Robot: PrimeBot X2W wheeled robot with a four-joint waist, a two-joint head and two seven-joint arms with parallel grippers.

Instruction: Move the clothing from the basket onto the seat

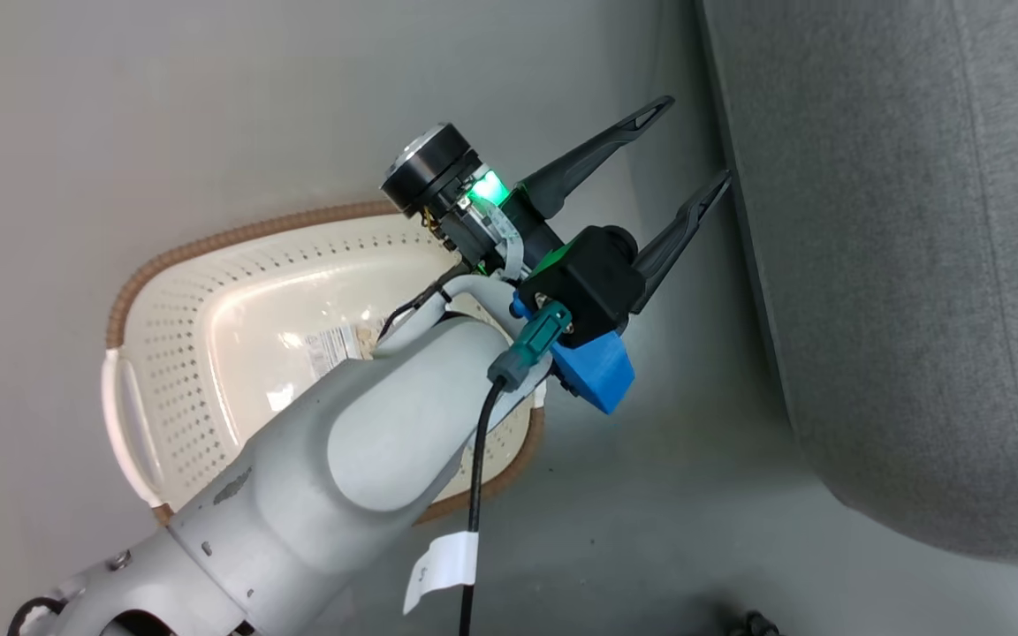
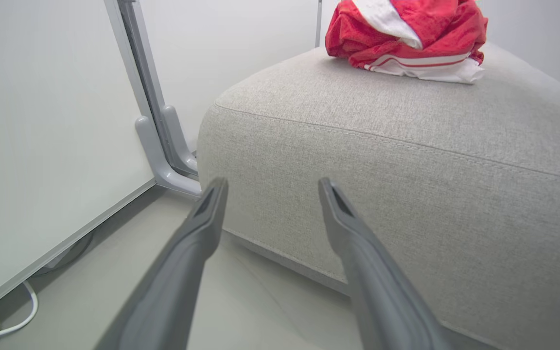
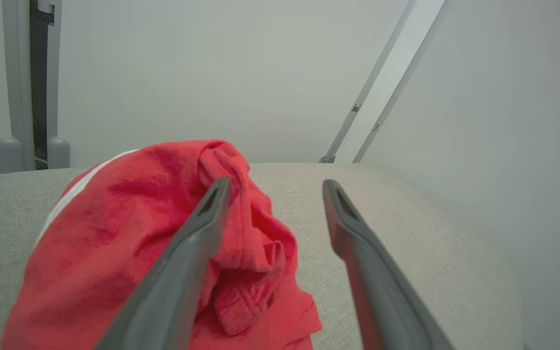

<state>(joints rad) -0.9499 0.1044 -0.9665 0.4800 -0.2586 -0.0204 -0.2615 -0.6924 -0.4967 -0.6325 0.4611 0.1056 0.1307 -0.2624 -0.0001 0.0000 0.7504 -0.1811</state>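
Observation:
In the head view the cream basket (image 1: 208, 243) with a brown rim stands on the floor, its bare bottom showing a label. My left arm crosses over it, and my left gripper (image 1: 695, 141) is open beside the edge of the grey seat (image 1: 915, 265). The left wrist view has the left gripper (image 2: 272, 183) open, low before the seat's side (image 2: 406, 170), with the red and white clothing (image 2: 406, 34) heaped on top of the seat. My right gripper (image 3: 276, 183) is open just above the seat (image 3: 406, 233). Its left finger lies against the red clothing (image 3: 129, 228), and nothing is between the fingers.
A white wall panel and a grey post foot (image 2: 163, 165) stand close to the seat's corner. A white cable (image 2: 12, 325) lies on the floor by the wall. Grey floor (image 1: 695, 486) runs between basket and seat.

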